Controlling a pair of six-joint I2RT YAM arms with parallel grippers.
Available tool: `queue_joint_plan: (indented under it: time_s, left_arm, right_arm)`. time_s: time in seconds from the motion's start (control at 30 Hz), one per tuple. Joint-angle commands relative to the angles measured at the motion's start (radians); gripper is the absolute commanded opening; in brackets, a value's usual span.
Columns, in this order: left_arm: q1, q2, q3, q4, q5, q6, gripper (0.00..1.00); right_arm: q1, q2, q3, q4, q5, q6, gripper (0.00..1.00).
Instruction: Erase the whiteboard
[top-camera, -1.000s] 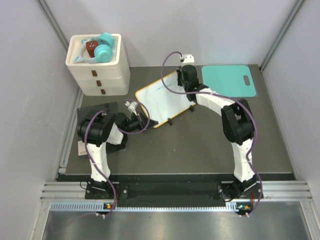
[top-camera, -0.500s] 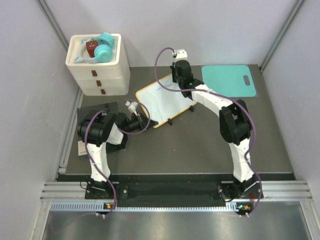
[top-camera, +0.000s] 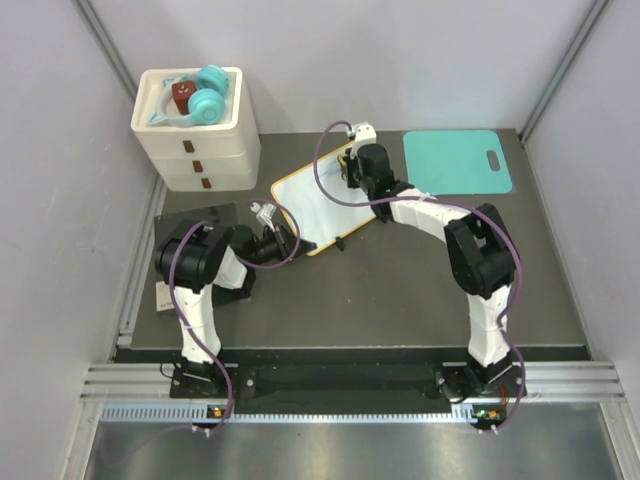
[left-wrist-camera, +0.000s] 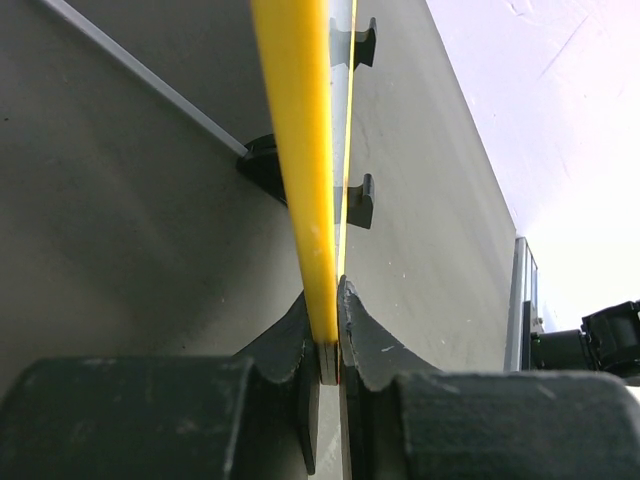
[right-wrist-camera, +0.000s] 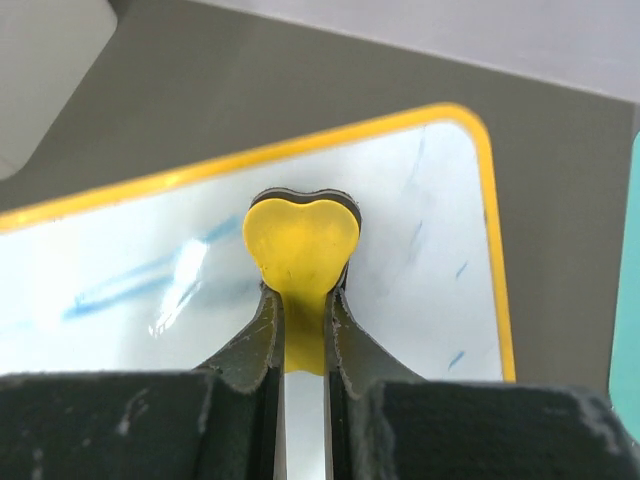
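1. Versus earlier, right gripper, pinching yellow heart-shaped eraser, has slid toward 6 o'clock across whiteboard.
2. Unchanged: left gripper clamps whiteboard's 7 o'clock edge, mid-table.

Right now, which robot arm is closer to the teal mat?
Right. The right fingers hold a yellow eraser over the whiteboard end nearest the teal mat; the left fingers pinch the whiteboard's opposite edge, farther away.

The right end effector, gripping the yellow heart-shaped eraser, swept toward the whiteboard's far edge, then back nearer
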Motion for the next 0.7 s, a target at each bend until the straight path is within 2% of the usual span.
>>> queue_joint_plan:
  time_s: [0.0, 0.2, 0.4, 0.53, 0.67]
  left_arm:
    - [-0.008, -0.014, -0.005, 0.082, 0.014, 0.060, 0.00]
    - [-0.008, -0.015, -0.005, 0.081, 0.014, 0.061, 0.00]
    - [-0.008, -0.020, -0.009, 0.079, 0.011, 0.063, 0.00]
    - [-0.008, -0.019, -0.009, 0.076, 0.009, 0.063, 0.00]
    - [-0.008, -0.019, -0.003, 0.072, 0.011, 0.064, 0.00]
  right_arm:
    - [0.018, -0.010, -0.099, 0.023, -0.086, 0.017, 0.00]
    - [0.019, -0.001, -0.046, 0.084, -0.049, -0.010, 0.00]
    - [0.019, 0.037, 0.077, 0.129, -0.034, -0.050, 0.00]
    - [0.018, 0.067, 0.169, 0.075, -0.050, -0.086, 0.00]
    - [0.019, 0.068, 0.192, 0.064, -0.095, -0.080, 0.00]
